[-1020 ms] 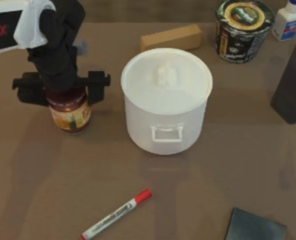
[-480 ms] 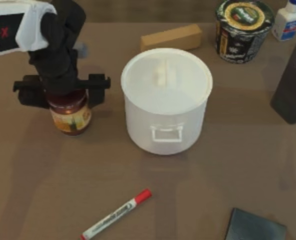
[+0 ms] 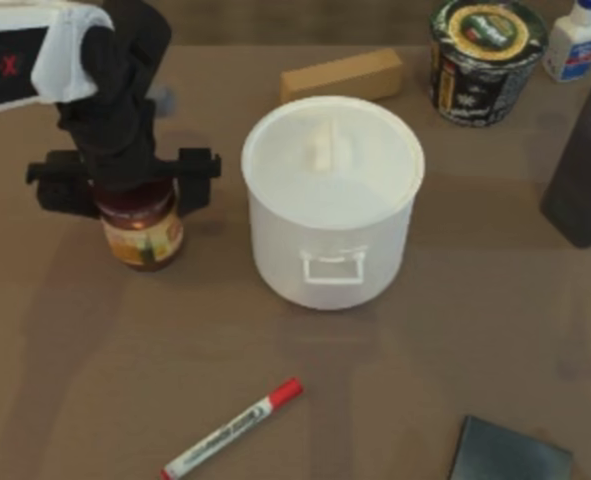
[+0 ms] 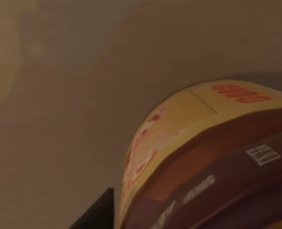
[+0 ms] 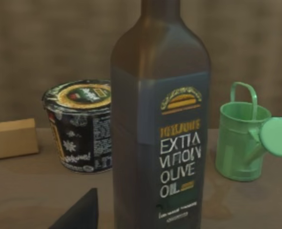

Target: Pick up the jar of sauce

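At the left of the worktop [image 3: 95,400] the left hand [image 3: 125,190] sits over the jar of sauce [image 3: 142,232], straddling its lid; whether it actually clamps the jar I cannot tell. A firm squeeze and a straight vertical lift should keep it clear of the white pot [image 3: 332,200] to its right. The jar stands upright, long axis vertical, label facing near. Of the right arm only a gripper finger shows, in its own wrist view.

The setting was a rendered tabletop test scene rather than a real room. A plain brown table [image 3: 455,330] carried mixed kitchen and office goods: a white pot [image 3: 332,200], an olive oil bottle [image 5: 162,119], a marker [image 3: 233,428] and a green watering can [image 5: 243,138].
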`<state>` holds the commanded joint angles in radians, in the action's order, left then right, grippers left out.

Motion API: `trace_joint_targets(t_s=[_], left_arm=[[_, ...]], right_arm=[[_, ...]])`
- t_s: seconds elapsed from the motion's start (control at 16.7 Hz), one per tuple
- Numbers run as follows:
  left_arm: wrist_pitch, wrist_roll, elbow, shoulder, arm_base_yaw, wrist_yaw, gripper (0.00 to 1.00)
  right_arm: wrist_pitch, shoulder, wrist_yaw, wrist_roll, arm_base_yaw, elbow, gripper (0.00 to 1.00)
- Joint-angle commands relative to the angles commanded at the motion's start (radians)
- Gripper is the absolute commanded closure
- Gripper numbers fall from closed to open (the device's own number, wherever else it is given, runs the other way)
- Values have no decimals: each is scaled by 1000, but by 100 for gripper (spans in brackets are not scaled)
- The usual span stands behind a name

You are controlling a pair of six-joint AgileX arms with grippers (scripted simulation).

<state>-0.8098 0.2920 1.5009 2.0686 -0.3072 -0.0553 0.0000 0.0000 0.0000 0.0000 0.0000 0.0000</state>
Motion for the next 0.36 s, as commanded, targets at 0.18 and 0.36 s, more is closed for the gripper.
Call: trace_joint_targets(t_s=[0.18,0.36], left_arm=[[0,0,0,0,0,0,0],[0,0,0,0,0,0,0]], right_arm=[[0,0,0,0,0,0,0],[0,0,0,0,0,0,0]])
